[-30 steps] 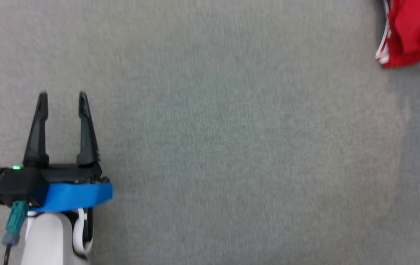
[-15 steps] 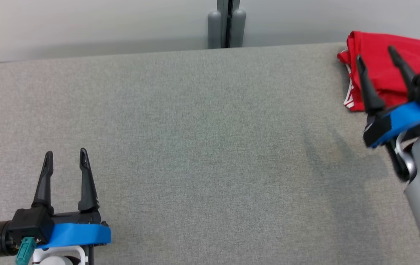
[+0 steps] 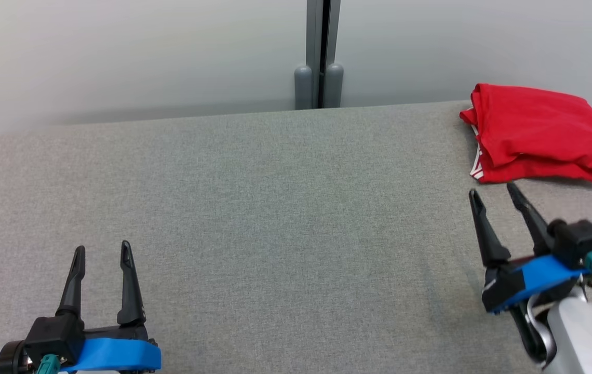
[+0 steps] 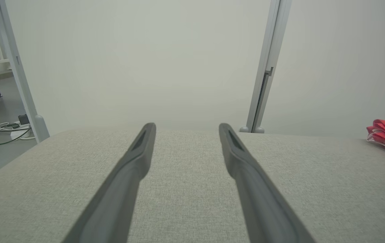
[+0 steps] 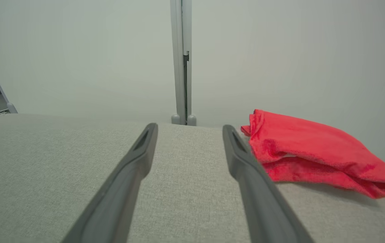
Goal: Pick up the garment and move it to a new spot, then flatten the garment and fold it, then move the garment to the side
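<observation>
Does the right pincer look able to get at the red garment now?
Probably yes. The right pincer is open, just short of the near edge of the garment, with only grey surface between them.

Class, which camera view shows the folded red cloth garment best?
Head view: the folded red cloth garment shows whole, from above. Right wrist view shows it side-on; left wrist view catches its edge.
</observation>
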Controlling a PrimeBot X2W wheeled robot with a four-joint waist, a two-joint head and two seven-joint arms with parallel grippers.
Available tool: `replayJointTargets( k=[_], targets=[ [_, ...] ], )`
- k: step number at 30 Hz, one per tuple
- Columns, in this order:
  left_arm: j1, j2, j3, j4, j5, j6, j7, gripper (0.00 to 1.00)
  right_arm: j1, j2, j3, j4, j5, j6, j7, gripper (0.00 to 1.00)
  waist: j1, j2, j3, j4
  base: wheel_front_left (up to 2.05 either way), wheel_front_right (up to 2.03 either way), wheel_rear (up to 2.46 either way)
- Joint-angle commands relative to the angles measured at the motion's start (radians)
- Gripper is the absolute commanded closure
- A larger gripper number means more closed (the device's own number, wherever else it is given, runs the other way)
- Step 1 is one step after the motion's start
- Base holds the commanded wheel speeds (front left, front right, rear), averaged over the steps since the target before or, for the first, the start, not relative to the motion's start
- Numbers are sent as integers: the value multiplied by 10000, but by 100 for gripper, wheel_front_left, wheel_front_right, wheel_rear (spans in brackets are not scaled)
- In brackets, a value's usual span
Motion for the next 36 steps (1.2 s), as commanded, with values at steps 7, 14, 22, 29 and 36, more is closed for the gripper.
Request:
replayJointTargets(
  k=[7, 14, 22, 29, 36],
  targets=[
    [182, -14, 27, 72, -9, -49, -21, 0, 1531, 519, -723, -1292, -268, 2, -48, 0, 2, 3, -232, 30, 0, 0, 0],
    [207, -19, -37, 127, 45, -106, -21, 0, 2553, 1025, -1230, -2274, -662, 2, -50, 0, 2, 3, -352, 181, 0, 0, 0],
    [307, -20, -162, 315, -6, -162, -21, 0, 3335, 1467, -1617, -2791, -993, 2, 94, 0, 2, 3, -688, 369, 0, 0, 0],
    [336, -23, -293, 405, -9, -192, -21, 0, 3791, 1714, -1741, -3151, -1165, 2, 300, 0, 2, 3, -872, 471, 0, 0, 0],
    [368, -22, -334, 444, -69, -156, -21, 0, 3906, 1850, -1782, -3259, -1233, 2, 437, 0, 2, 3, -934, 492, 0, 0, 0]
  ],
)
